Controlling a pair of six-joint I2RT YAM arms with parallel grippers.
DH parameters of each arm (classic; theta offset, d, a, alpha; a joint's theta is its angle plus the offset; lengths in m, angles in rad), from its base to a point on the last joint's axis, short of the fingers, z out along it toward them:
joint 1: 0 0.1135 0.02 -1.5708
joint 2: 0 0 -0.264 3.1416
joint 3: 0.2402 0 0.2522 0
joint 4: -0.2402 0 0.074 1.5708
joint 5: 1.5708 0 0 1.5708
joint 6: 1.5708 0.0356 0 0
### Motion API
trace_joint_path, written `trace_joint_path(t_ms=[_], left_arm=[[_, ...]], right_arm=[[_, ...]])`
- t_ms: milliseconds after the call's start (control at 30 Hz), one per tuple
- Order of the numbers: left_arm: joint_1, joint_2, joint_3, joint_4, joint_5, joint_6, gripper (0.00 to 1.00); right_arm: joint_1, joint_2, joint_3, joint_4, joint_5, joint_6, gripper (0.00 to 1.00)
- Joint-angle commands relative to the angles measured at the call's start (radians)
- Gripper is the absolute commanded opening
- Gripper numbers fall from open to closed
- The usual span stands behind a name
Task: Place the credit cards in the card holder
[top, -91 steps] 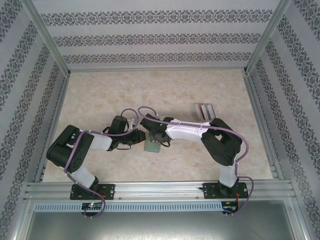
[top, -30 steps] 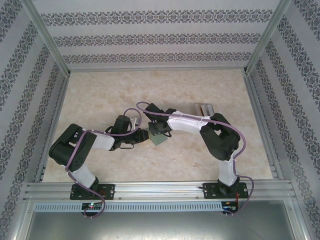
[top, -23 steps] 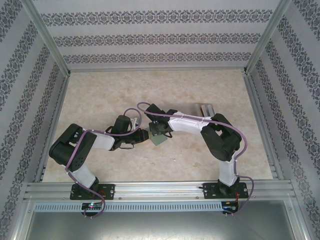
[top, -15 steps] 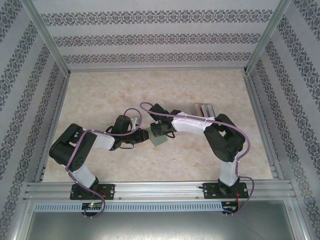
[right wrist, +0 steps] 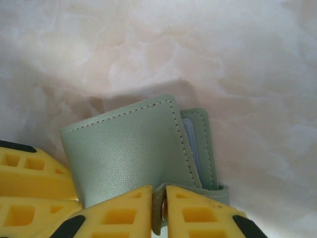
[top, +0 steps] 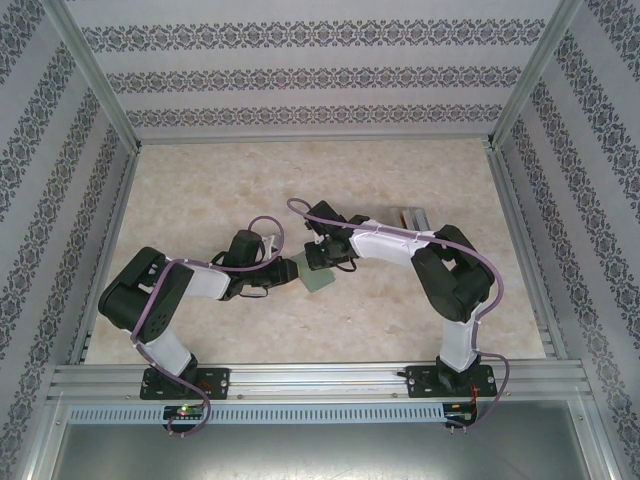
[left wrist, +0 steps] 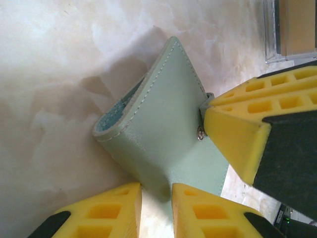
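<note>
The sage-green card holder (left wrist: 158,134) stands partly folded on the marble table, one flap raised. My left gripper (left wrist: 156,201) is shut on its folded spine at the bottom of the left wrist view. My right gripper (right wrist: 159,210) is shut on the little closing tab (right wrist: 218,191), with the snap between its fingers. A pale blue card edge (right wrist: 190,144) peeks out between the flaps. From above, the left gripper (top: 296,270) and right gripper (top: 325,262) meet over the card holder (top: 320,283). A tan-orange card (left wrist: 297,25) stands in the clear rack.
The clear plastic rack (top: 410,218) stands just right of the grippers, behind the right arm. Aluminium frame rails (top: 110,250) and patterned walls border the table on three sides. Open marble surface lies behind and in front of the arms.
My right gripper has drifted back, closing on the tab. The card holder has shifted slightly back with it. The left arm has stayed in place.
</note>
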Motion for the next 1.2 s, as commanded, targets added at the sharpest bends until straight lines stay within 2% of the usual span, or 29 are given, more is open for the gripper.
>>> trace_joint_path(t_ms=[0, 300, 467, 600, 900, 967, 1167], left_arm=[[-0.025, 0.047, 0.004, -0.078, -0.036, 0.026, 0.24], [-0.025, 0.065, 0.014, -0.075, -0.038, 0.02, 0.24], [-0.024, 0.075, 0.017, -0.073, -0.031, 0.017, 0.24], [-0.025, 0.078, 0.02, -0.076, -0.031, 0.015, 0.23], [-0.026, 0.087, 0.021, -0.071, -0.028, 0.009, 0.24], [-0.024, 0.087, 0.021, -0.07, -0.028, 0.006, 0.24], [-0.024, 0.092, 0.024, -0.072, -0.031, 0.006, 0.23]], right_arm=[[-0.002, -0.025, -0.024, 0.002, -0.044, -0.014, 0.25], [-0.038, -0.047, -0.052, 0.018, -0.082, -0.015, 0.28], [-0.044, -0.044, -0.045, 0.009, -0.084, -0.015, 0.21], [-0.044, -0.047, -0.056, 0.021, -0.093, -0.014, 0.11], [-0.047, -0.048, -0.055, 0.004, -0.126, -0.043, 0.05], [-0.048, -0.048, -0.052, -0.006, -0.13, -0.054, 0.06], [-0.048, -0.058, -0.054, -0.028, -0.117, -0.076, 0.24]])
